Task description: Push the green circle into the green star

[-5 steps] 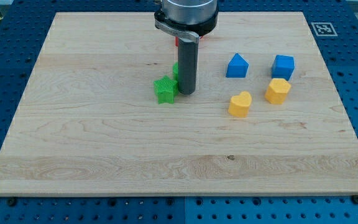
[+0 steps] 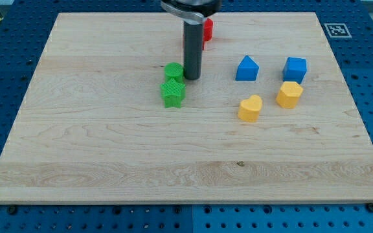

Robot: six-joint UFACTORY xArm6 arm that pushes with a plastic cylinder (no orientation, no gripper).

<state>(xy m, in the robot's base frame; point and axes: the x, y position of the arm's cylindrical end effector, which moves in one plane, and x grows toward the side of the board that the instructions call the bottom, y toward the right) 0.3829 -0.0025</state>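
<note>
Just right of the green circle (image 2: 173,70), which touches the green star (image 2: 172,93), my tip (image 2: 192,78) stands upright, gripping nothing.

The arm is entering from the far edge of the view, about at the centre, with only the lower rim of its metal collar (image 2: 191,6) showing at the top. From that collar the straight dark rod (image 2: 192,48) is hanging upright, with no visible tilt to either side. My tip (image 2: 192,78) is resting down at the surface, in the far half of it and about midway from left to right. No joints or upper links are showing.
</note>
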